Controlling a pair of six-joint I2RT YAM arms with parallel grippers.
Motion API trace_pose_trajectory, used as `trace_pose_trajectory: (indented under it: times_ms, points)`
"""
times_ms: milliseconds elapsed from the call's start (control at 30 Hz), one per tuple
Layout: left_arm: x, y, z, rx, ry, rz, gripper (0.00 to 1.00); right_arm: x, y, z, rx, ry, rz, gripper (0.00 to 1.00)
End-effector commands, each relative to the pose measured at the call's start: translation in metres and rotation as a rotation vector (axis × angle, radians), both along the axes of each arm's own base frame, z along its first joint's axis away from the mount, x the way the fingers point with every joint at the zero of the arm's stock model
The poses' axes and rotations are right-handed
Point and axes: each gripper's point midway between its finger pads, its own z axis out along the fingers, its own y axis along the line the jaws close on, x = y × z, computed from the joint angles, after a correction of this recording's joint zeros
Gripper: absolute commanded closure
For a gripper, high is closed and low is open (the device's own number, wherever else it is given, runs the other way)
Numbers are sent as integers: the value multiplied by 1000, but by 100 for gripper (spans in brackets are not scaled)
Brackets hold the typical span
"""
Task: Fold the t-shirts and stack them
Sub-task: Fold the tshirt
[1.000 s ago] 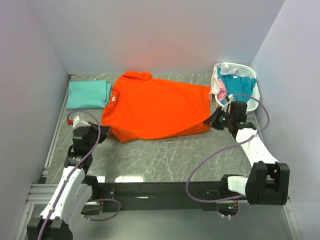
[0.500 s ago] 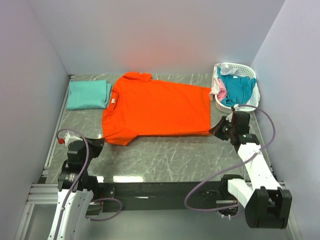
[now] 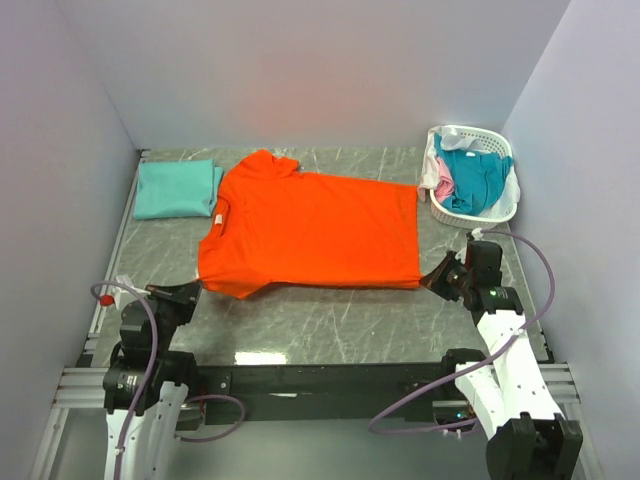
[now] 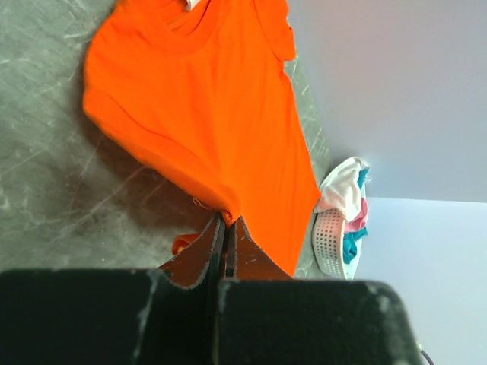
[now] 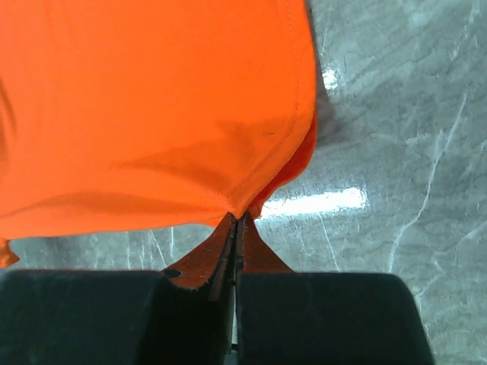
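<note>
The bright orange t-shirt (image 3: 310,230) lies spread flat across the middle of the table, collar to the left. My left gripper (image 3: 192,291) is shut on its near left corner, seen in the left wrist view (image 4: 226,220). My right gripper (image 3: 432,279) is shut on its near right hem corner, seen in the right wrist view (image 5: 237,217). The orange cloth covers the upper left of the right wrist view (image 5: 152,106) and stretches away in the left wrist view (image 4: 205,114). A folded mint-green t-shirt (image 3: 177,188) lies at the back left. Teal-blue (image 3: 472,178), pink and white shirts sit bundled in the basket.
The white slotted basket (image 3: 500,210) stands at the back right corner, also in the left wrist view (image 4: 329,243). Grey walls close the table on three sides. Bare marble table (image 3: 330,325) lies between the shirt and the near edge.
Both grippers have pulled back toward the near edge with the shirt's corners. The orange shirt has slid nearer and now lies stretched flatter.
</note>
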Motion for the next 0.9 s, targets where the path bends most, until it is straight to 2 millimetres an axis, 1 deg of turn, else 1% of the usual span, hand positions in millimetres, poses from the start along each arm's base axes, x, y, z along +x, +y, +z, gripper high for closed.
trace_pose_trajectory:
  times_ms: [0,33,67,133,167,233,267,300,367,400,433,467,500,533,567,600,667,733,767,800,833,867]
  points:
    - [8,-5,9,-4,-40,-28,99,2,-4,1,-12,-12,-17,100]
    - [12,-10,6,-7,-28,-53,99,3,-2,2,-8,-16,-8,100]
    - [16,-11,10,-6,-51,-57,99,4,-3,1,-13,-20,-7,100]
    - [24,-11,1,10,-24,-62,99,7,-4,0,-18,-20,-4,100]
    - [29,-10,5,19,-45,-60,99,7,-4,-1,-23,-20,1,100]
    - [38,-10,5,53,-47,-74,99,10,-4,-2,-26,-13,5,100]
    - [44,-11,12,65,-80,-79,99,11,-5,-2,-32,-7,9,100]
    - [48,-14,14,74,-90,-99,99,13,-5,-2,-33,-5,10,100]
    - [58,-24,8,78,-76,-163,99,17,-4,-3,-36,-5,25,100]
    - [64,-28,15,76,-112,-182,99,19,-3,-2,-30,-8,36,100]
    - [70,-31,6,78,-76,-200,99,20,-2,-2,-28,-9,39,100]
    - [75,-32,5,83,-70,-204,99,24,-3,1,-29,-18,39,100]
    - [80,-30,5,99,-66,-198,99,26,-3,-1,-31,-6,38,100]
    - [86,-29,-3,112,-30,-199,99,28,-4,0,-36,-7,36,100]
    - [90,-29,1,121,-33,-199,99,31,-5,2,-41,-11,35,100]
    - [94,-29,1,142,-32,-208,99,33,-6,0,-43,-3,33,100]
    - [105,-34,8,152,-56,-235,99,38,-8,2,-53,-1,32,100]
    - [114,-39,9,176,-67,-267,99,43,-9,3,-59,-4,30,100]
    - [118,-40,13,182,-68,-272,99,47,-9,6,-59,-7,31,100]
    - [123,-42,17,205,-88,-285,99,49,-9,4,-57,3,33,100]
    - [128,-44,12,214,-66,-297,99,52,-9,5,-55,-1,32,100]
    - [133,-45,17,224,-69,-300,99,55,-9,4,-53,5,34,100]
